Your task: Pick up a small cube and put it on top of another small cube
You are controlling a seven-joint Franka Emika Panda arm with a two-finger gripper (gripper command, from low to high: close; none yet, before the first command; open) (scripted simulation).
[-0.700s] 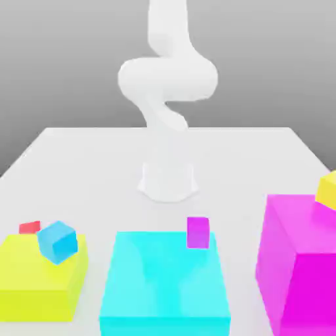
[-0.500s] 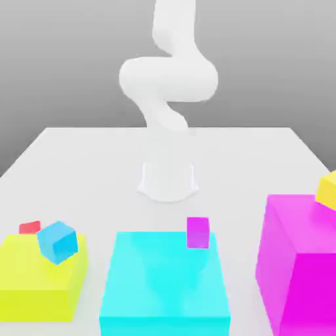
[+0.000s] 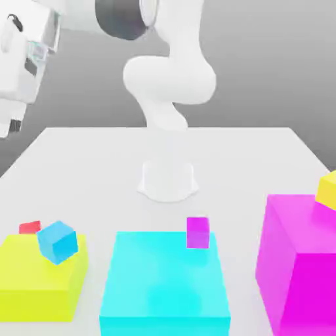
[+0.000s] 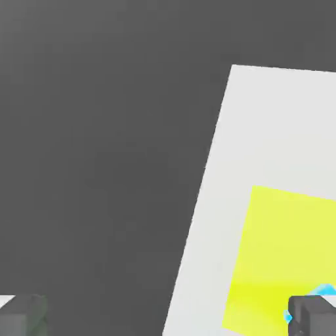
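Three large blocks are set along the near edge of the white tabletop (image 3: 98,170) in the exterior view: a yellow block (image 3: 36,279) at that view's left, a flat cyan block (image 3: 164,289) in the middle and a tall magenta block (image 3: 302,262) at its right. The small red cube (image 3: 29,227) is seen resting on the tabletop behind the yellow block, its lower part hidden, and the small sky-blue cube (image 3: 58,241) stands on the block's top, nearer the camera than the red one. The blue cube is turned so that a corner faces the viewer. A small magenta cube (image 3: 197,232) is placed on the far edge of the cyan block, and a small yellow cube (image 3: 327,189) sits on the magenta block, cut by the frame's right border. The white arm (image 3: 169,79) rises from its round base (image 3: 168,181) behind the cyan block and bends over towards the exterior view's upper left, where the hand (image 3: 23,59) is held high above the tabletop, well apart from both task cubes. In the hand view the two dark fingertips (image 4: 316,316) are seen far apart at opposite sides, so the jaws are spread wide with nothing between them; beneath them the yellow block (image 4: 282,256), a sliver of the sky-blue cube (image 4: 323,290) and the tabletop's pale edge (image 4: 216,197) are visible against dark floor (image 4: 98,164).
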